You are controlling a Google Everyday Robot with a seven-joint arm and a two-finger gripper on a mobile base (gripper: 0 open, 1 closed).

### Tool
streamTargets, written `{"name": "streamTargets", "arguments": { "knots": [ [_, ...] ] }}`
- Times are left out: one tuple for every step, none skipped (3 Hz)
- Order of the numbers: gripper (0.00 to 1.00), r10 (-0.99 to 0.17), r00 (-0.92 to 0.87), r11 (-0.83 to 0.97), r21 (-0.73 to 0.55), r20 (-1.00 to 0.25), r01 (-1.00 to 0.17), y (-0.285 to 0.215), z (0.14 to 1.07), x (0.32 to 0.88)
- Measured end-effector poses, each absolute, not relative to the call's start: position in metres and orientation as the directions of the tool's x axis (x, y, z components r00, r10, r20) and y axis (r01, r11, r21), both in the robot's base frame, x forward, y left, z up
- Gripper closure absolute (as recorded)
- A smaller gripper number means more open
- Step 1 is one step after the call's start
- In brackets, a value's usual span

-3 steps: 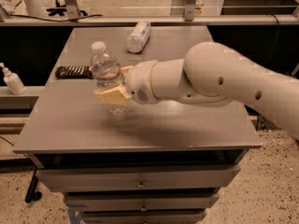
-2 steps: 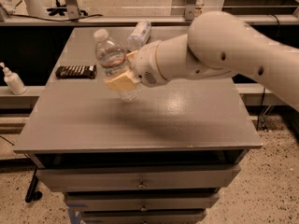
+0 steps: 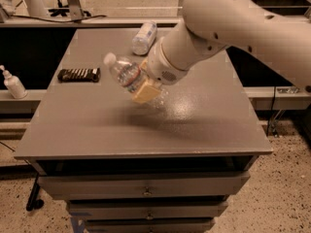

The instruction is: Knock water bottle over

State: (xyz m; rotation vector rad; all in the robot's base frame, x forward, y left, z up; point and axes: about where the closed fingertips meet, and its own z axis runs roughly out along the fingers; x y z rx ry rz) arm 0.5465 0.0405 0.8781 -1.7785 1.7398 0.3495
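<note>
The water bottle (image 3: 124, 71) is clear ribbed plastic with a white cap and a narrow label band. It hangs steeply tilted above the grey table (image 3: 204, 125), cap pointing up and left. My gripper (image 3: 141, 85) is at the bottle's lower half, over the table's middle, shut on it. A tan finger (image 3: 145, 93) shows beneath the bottle. The bottle's base sticks out past the finger, to the lower right.
A white-wrapped container (image 3: 144, 37) lies on its side at the table's back. A dark ribbed bar (image 3: 79, 74) lies at the left edge. A small white pump bottle (image 3: 13, 84) stands on a lower shelf to the left. Drawers (image 3: 146, 191) are below the tabletop.
The bottle was upright in my gripper, then moved back. Now it is tipped far over to the left, and the arm has swung up and rightward.
</note>
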Motion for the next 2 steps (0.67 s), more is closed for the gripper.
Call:
{"name": "streamTargets", "arguments": {
  "knots": [
    [1.00, -0.876, 0.149, -0.044, -0.231, -0.459, -0.972, 0.0274, 0.8564, 0.5365],
    [1.00, -0.876, 0.149, -0.045, -0.231, -0.459, -0.972, 0.0274, 0.8635, 0.5365]
  ]
}}
